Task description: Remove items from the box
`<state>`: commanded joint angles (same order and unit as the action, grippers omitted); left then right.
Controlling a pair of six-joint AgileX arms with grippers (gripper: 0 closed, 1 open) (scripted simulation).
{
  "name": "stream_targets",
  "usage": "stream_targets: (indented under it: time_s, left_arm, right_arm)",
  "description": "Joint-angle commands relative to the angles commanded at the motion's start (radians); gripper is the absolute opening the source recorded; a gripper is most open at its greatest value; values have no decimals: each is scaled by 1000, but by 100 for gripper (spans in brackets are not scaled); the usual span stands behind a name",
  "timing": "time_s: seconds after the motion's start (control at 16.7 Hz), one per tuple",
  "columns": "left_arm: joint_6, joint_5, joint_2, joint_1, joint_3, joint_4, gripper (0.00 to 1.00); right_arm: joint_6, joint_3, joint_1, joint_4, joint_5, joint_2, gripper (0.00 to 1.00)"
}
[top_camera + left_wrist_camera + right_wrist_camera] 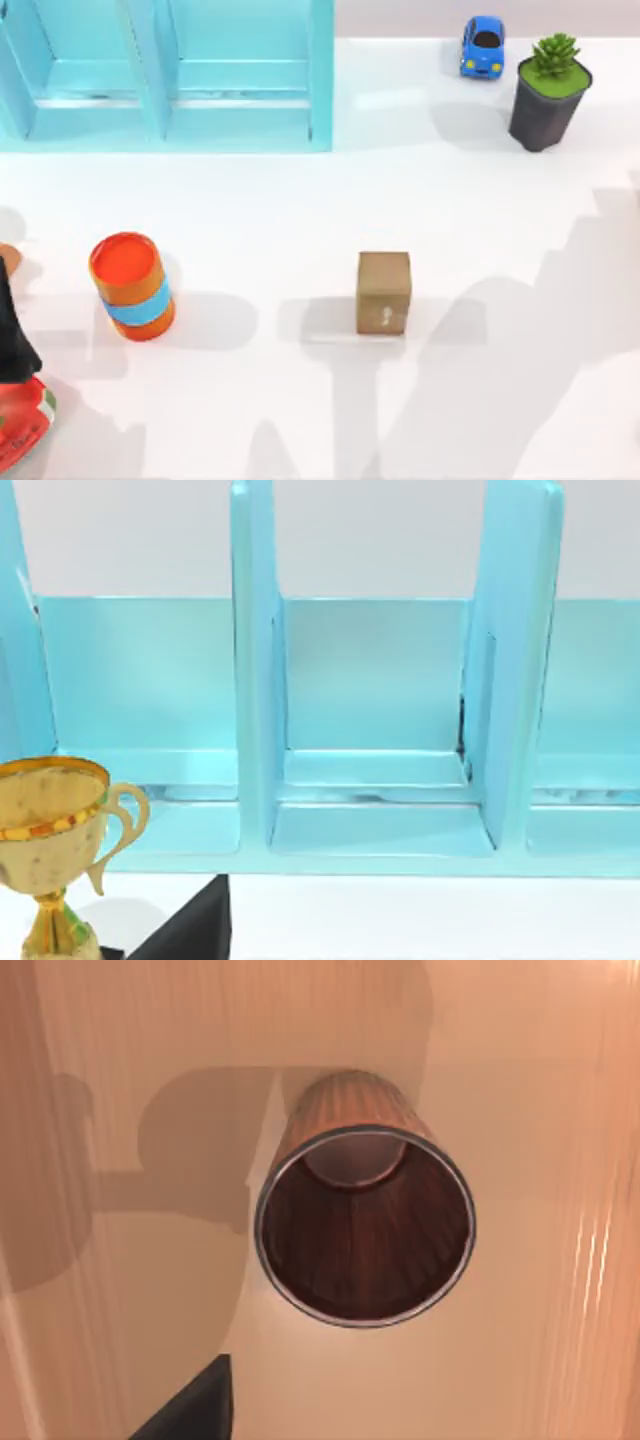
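Brown cup (365,1225) below the right tool, rim up, at 1 to 2 o'clock from its dark tip; probably light, rigid, smooth. Pinch the rim wall. Tool opening: cannot tell.

White table (300,210) under bright light
A pale blue shelf unit (165,75) stands at its far edge; soft grey shadows fall well to the shelf unit's right.

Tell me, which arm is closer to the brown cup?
Right: its wrist view looks into the brown cup close by. The left arm's faces the blue shelf and a trophy.
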<state>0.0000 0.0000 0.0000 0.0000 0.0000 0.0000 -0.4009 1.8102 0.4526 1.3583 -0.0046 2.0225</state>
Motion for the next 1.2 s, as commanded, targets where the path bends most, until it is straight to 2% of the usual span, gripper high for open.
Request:
stream_targets:
  time_s: [0.54, 0.9, 1.2]
  left_arm:
    - [0, 0, 0, 0, 0, 0, 100]
    - [0, 0, 0, 0, 0, 0, 100]
    - [0, 0, 0, 0, 0, 0, 100]
  right_arm:
    - [-1, -250, 1, -289, 0, 37, 100]
    - [0, -276, 0, -323, 0, 47, 100]
    - [0, -276, 0, -323, 0, 47, 62]
